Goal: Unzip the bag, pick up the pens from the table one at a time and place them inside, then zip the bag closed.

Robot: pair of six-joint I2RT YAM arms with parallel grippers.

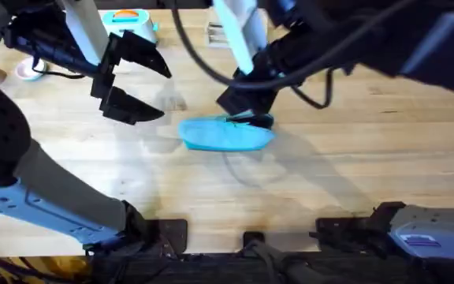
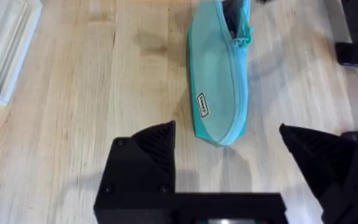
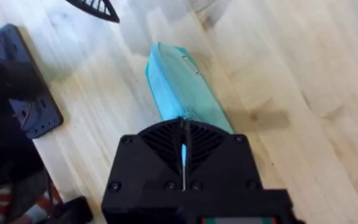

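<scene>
On pale grainy planks, flat oval fabric bag [image 1: 227,135].

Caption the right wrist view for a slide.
Right gripper shut above the turquoise bag's zipper end, bag lying flat on the wooden table.

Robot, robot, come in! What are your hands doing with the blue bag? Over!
Left end effector open, hovering beside bag. Right end effector shut above the bag's end, nothing between its fingers. Nothing in the way.

Light wooden plank table [image 1: 369,158] with visible grain fills the scene, evenly lit, with soft shadows on it. A white ridged tray [image 2: 5,50] lies on it.
</scene>
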